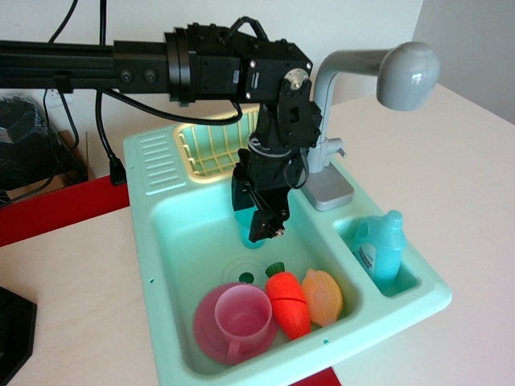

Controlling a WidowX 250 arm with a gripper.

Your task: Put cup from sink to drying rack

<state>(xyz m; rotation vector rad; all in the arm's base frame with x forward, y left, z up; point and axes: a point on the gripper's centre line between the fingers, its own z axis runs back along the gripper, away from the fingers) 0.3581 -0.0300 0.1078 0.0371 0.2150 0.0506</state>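
The teal-blue cup [246,232] stands upright in the basin of the mint-green sink [161,265], at its back middle. My black gripper [254,211] reaches down from above with its fingers on either side of the cup but not closed on it. The fingers hide most of the cup, and I cannot tell whether its base touches the basin floor. The pale yellow drying rack [206,149] sits at the sink unit's back left, just behind the gripper and partly hidden by the arm.
A pink handled cup [243,315] on a pink plate, a toy carrot [288,304] and a yellow-orange toy [323,296] lie at the basin's front. A blue bottle [381,246] stands in the right compartment. The grey faucet [378,71] rises right of the gripper.
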